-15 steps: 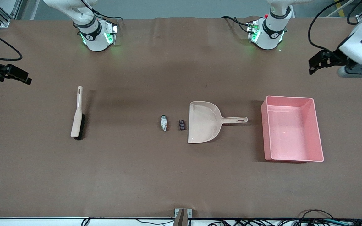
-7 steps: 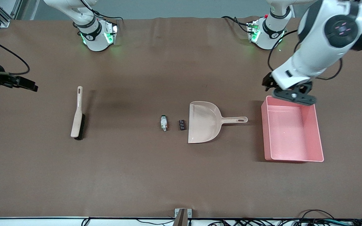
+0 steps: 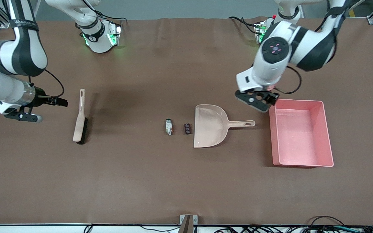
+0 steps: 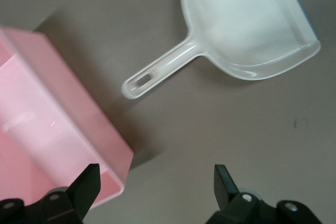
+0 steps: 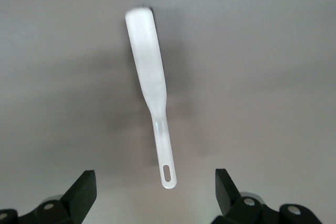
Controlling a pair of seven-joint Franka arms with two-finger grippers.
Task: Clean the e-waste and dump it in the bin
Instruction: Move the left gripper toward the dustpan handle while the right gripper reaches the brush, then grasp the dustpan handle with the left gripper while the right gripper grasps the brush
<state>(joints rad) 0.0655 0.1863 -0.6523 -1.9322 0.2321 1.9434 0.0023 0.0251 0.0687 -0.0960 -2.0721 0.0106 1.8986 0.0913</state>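
Currently both e-waste parts sit mid-table, just off the dustpan's (image 3: 209, 124) open mouth: the dark blackish block (image 3: 187, 128) is closest to the mouth, the white-grey part with a green mark (image 3: 169, 126) is just beside it toward the right arm's end. Each has its long axis running toward/away from the front camera. Too small to resolve more detail.

Dustpan long axis runs along the table; handle points at the pink bin (image 3: 327, 136), mouth points at the parts. Bin sits near the handle tip at the left arm's end, not touching it, open top up, long axis toward/away from the front camera.

Brush (image 3: 80, 118) lies toward the right arm's end, well apart from the parts, long axis toward/away from the front camera, hanging-hole end farther from that camera, black bristles at the nearer end.

Left gripper (image 3: 258, 101) hangs over the table between the dustpan handle and the bin's corner. Jaws wide open, holding nothing, touching nothing. In the left wrist view the fingertips (image 4: 224, 179) frame bare mat, with the dustpan handle and bin corner in sight.

Right gripper (image 3: 62, 101) is over the table just beside the brush handle. Jaws spread wide, empty; the right wrist view shows the brush lying between the fingertips (image 5: 224, 184), farther off.

Left wrist view cuts off most of the bin and one corner of the dustpan mouth.
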